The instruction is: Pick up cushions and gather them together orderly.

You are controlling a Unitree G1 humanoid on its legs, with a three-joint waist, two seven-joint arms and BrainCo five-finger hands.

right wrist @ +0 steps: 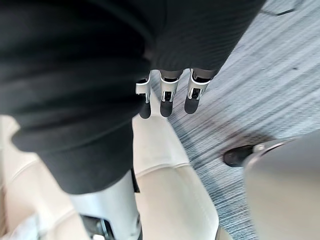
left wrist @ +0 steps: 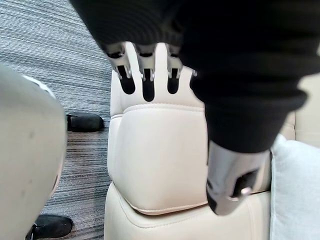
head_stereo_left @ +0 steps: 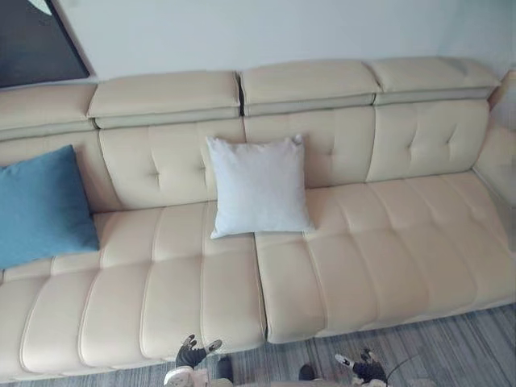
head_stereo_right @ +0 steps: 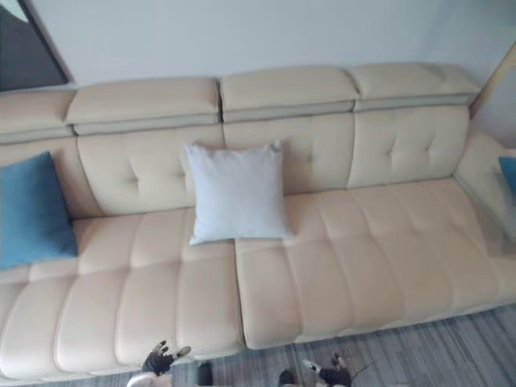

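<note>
Room: a long cream sofa (head_stereo_left: pixel 363 258) stands against a plain pale wall (head_stereo_left: pixel 242 32). Padded headrest blocks run along the sofa's top, the back is button-tufted, and the seat is stitched into wide ribs with a seam between two seat sections. A dark panel (head_stereo_left: pixel 32 36) hangs on the wall above the sofa's left end. In front of the sofa I see a grey striped carpet floor (head_stereo_left: pixel 451 347).

Cushions: the white cushion (head_stereo_left: pixel 258 187) stands upright near the middle of the sofa. It leans on the backrest, and its lower edge rests on the seat across the seam. The blue cushion (head_stereo_left: pixel 40 205) leans against the backrest at the sofa's left end, well apart from the white one. A second blue cushion (head_stereo_right: pixel 508 173) shows as a small corner at the sofa's far right end, by the armrest.

Hands: the left robot hand (head_stereo_left: pixel 193 353) hangs low in front of the sofa's front edge, over the carpet. Its fingers (left wrist: pixel 147 80) are straight and relaxed, holding nothing. The right robot hand (head_stereo_left: pixel 360 368) hangs beside it, also in front of the sofa. Its fingers (right wrist: pixel 167 97) are loose and empty too. Neither hand touches a cushion.
</note>
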